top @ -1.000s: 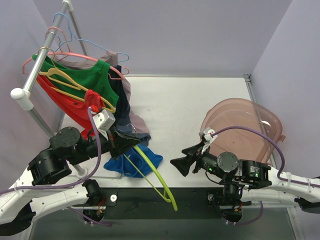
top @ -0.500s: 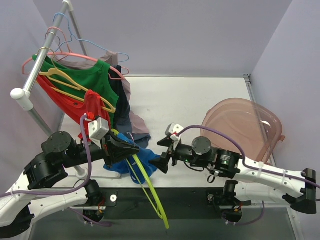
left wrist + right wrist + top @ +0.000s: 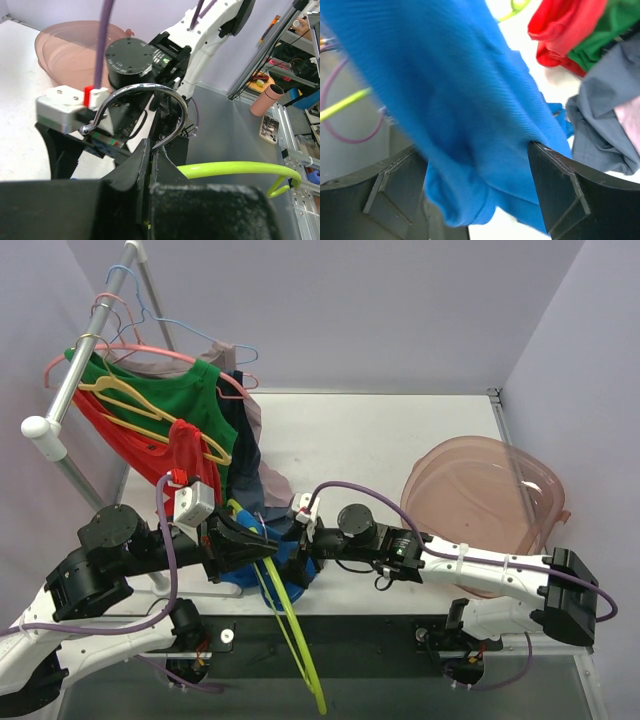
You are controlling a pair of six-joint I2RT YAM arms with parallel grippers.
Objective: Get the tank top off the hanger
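**A:** While the tank top (image 3: 298, 565) hangs bunched near the neck of the hanger (image 3: 292, 630), over the near edge of the table (image 3: 400, 440), we judge the task under way but not done. The blue cloth is not yet off the yellow-green frame.

**B:** We agree. From above, the left gripper (image 3: 258, 538) and the right gripper (image 3: 303, 543) meet at the cloth, but their jaws are hidden there.

**A:** The left wrist view supplies this: the jaws are clamped on the hanger's neck, just below its metal hook (image 3: 150, 92).

**B:** The right wrist view adds that the right fingers (image 3: 395, 185) stand spread, with blue cloth filling the gap between them, ungripped. What is left, we judge, is to close on the cloth and draw it off.
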